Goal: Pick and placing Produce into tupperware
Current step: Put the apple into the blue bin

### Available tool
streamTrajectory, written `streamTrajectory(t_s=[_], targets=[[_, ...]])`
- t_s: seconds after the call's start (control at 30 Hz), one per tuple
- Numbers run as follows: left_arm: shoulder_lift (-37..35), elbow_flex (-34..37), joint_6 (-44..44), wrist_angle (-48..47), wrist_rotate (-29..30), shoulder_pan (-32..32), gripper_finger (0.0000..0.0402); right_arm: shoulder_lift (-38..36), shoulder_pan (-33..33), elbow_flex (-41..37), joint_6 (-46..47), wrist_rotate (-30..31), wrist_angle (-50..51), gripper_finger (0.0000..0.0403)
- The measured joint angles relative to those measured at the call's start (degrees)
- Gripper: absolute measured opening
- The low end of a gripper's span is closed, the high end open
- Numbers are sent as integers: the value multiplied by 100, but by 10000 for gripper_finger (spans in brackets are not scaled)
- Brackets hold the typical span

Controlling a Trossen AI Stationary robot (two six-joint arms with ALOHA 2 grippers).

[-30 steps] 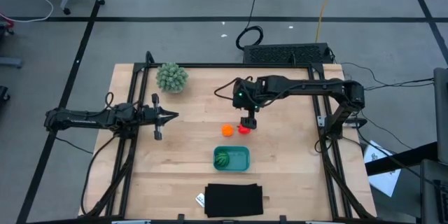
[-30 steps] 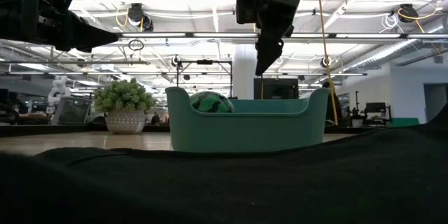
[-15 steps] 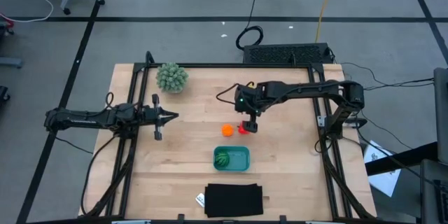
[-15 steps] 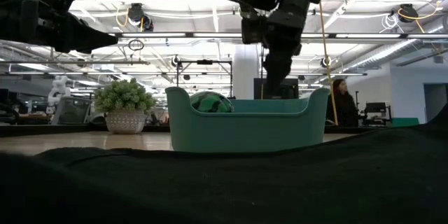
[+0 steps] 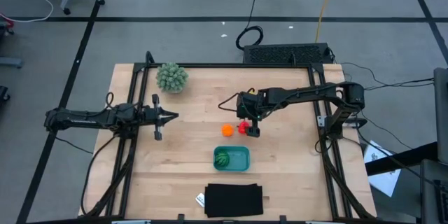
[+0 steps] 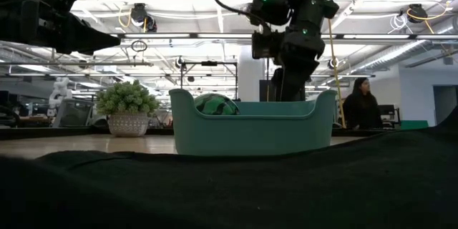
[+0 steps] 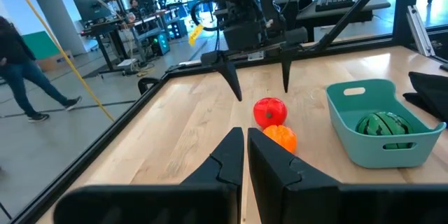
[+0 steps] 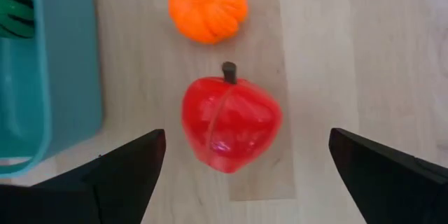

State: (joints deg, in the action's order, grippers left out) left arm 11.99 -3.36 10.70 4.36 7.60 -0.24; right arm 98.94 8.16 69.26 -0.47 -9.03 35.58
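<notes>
The red piece [image 8: 231, 133] lies on the table beside the orange round piece [image 8: 208, 3]. The dark green striped piece [image 5: 222, 158] sits inside the teal tupperware [image 5: 240, 159], which stands just nearer on the table. My right gripper [image 8: 247, 136] is open and points down over the red piece [image 7: 269, 110], one finger on either side without touching it. In the low view the tupperware wall [image 6: 254, 132] hides its fingertips. My left gripper [image 5: 171, 117] is shut and hovers over the table's left part, well clear of the produce.
A pale-green fuzzy ball plant in a pot [image 5: 171, 77] stands at the far left of the table. A black flat rectangle [image 5: 234, 199] lies at the near edge, below the tupperware. Bare wood spreads right of the red piece. A person [image 6: 361, 104] stands in the room behind.
My right gripper has come down over the red piece and shifted slightly toward the near edge, so its fingers now stand low around it. The produce and the tupperware have stayed where they were.
</notes>
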Motion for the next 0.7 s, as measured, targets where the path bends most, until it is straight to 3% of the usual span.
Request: streamTrajectory(t_s=[0.7], targets=[[0, 0, 4, -48, 0, -1, 26, 0, -4, -785, 104, -22, -1045, 392]])
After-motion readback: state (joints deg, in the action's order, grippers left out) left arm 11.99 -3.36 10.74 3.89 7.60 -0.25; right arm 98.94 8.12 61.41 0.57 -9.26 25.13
